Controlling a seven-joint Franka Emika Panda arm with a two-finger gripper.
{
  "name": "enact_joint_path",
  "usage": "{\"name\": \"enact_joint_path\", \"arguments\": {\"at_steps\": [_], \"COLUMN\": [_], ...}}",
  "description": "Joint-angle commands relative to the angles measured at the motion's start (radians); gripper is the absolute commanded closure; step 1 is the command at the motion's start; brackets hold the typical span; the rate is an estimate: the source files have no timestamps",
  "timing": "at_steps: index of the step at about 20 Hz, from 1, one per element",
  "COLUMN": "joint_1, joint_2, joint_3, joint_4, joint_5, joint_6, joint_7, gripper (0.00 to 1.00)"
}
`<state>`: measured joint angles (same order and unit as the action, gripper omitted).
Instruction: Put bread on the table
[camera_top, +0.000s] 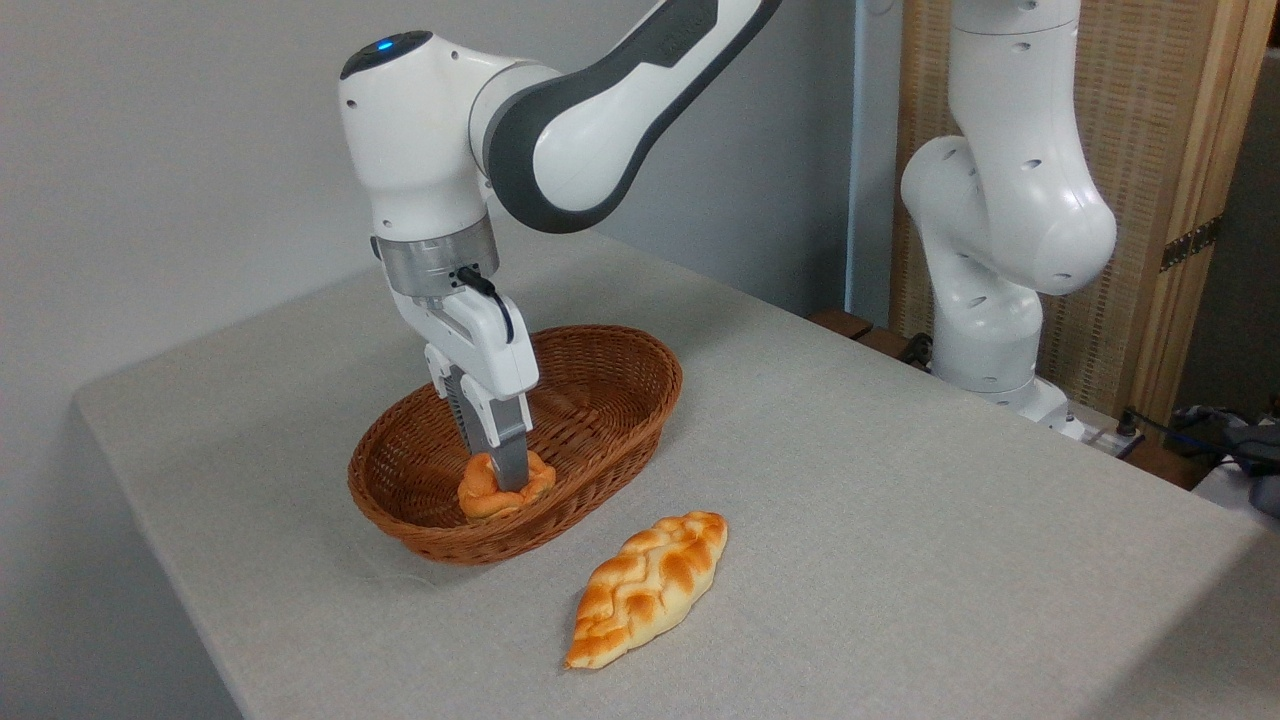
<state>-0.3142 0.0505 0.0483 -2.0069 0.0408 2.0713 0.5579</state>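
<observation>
Woven-cloth table (900, 480) (rounded corners) | grey wall (150, 150) | slatted wooden screen (1160, 150)

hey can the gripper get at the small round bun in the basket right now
Probably yes. The gripper is already down inside the basket, its jaws set around the bun. Nothing else lies in the basket, and the braided loaf sits outside on the table.

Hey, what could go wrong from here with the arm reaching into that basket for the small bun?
The gripper meets the small golden-orange knotted bun near its middle, but it may slip or twist out when lifted. The bun sits low by the near wall of the brown oval wicker basket, so it could snag the rim and drag it. The long braided loaf fills nearby cloth-covered table space.
</observation>
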Motion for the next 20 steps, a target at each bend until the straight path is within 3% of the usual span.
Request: {"name": "enact_joint_path", "arguments": {"at_steps": [1,7,9,20], "joint_1": [-0.006,-0.008,-0.008,-0.002], "joint_2": [-0.017,-0.047,-0.060,-0.145], "joint_3": [0.005,-0.019,-0.031,-0.018], "joint_4": [0.000,0.003,0.003,0.033], "joint_5": [0.004,-0.007,-0.035,-0.061], "joint_6": [0.018,0.013,0.012,-0.057], "joint_7": [0.013,0.004,0.002,0.005], "gripper": [0.68,0.68,0.67,0.66]}}
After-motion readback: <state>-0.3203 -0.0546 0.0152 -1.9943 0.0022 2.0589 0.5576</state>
